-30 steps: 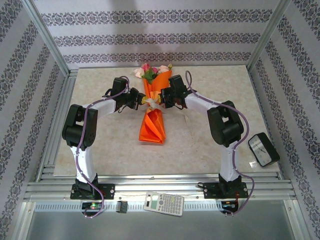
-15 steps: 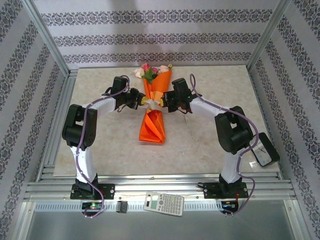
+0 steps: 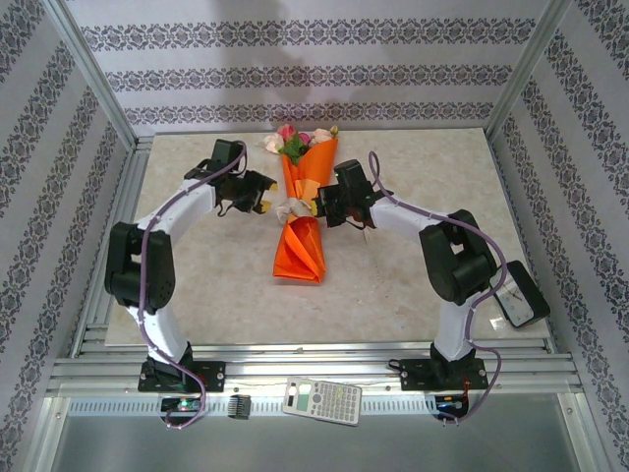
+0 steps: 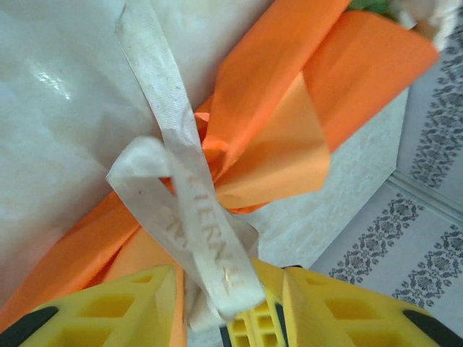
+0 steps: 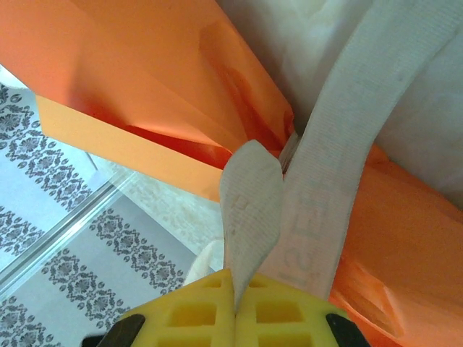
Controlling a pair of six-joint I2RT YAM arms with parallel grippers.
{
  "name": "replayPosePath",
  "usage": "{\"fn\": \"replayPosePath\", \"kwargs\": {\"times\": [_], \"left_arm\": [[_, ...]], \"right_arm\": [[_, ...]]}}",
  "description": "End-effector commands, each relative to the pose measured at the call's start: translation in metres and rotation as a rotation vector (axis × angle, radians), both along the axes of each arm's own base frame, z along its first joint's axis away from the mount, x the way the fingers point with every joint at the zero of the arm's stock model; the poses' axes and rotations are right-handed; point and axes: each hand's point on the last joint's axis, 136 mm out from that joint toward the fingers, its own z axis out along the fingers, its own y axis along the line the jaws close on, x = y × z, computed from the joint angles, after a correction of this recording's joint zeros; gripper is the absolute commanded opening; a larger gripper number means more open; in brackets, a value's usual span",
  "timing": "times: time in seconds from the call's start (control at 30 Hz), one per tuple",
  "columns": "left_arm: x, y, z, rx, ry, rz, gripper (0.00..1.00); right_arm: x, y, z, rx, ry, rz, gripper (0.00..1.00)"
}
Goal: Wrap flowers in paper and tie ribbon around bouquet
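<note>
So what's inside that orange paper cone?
Pink and cream rose heads poke out of the paper at its wide far end. Anything deeper inside is covered by the wrap.

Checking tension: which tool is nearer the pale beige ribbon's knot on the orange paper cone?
Right. The right tool sits beside the knot of the pale beige ribbon, clamped on its tail; the left tool stands apart on the opposite side.

Both arms are reached in toward the middle. Left gripper point(image 3: 263, 205) is held with fingers parted, right gripper point(image 3: 316, 207) is pinched tight together.
</note>
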Motion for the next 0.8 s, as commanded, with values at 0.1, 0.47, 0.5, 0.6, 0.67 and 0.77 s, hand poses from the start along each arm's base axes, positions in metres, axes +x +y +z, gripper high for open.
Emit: {"fn": "replayPosePath", "kwargs": {"times": [0.1,0.47,0.5,0.6,0.67,0.77], "left_arm": [[-0.016,0.005,0.026,0.016,0.036,0.104,0.44],[-0.03,-0.097,0.043,-0.183,0.137,0.18,0.45],[-0.027,-0.098,0.04,-0.181,0.144,0.194,0.45],[-0.015,-0.099,0.028,-0.145,0.16,0.216,0.46],[-0.01,-0.098,0.017,-0.114,0.177,0.215,0.47],[-0.01,-0.092,0.004,-0.064,0.195,0.214,0.49]], "right_arm": [[-0.001,-0.003,0.007,0.007,-0.025,-0.011,0.0],[0.004,-0.003,0.008,0.037,-0.047,0.0,0.0],[0.004,-0.003,0.007,0.04,-0.044,0.0,0.0],[0.005,-0.002,0.007,0.051,-0.045,-0.003,0.0],[0.005,-0.003,0.006,0.053,-0.044,-0.009,0.0],[0.006,-0.002,0.006,0.063,-0.043,-0.007,0.0]]}}
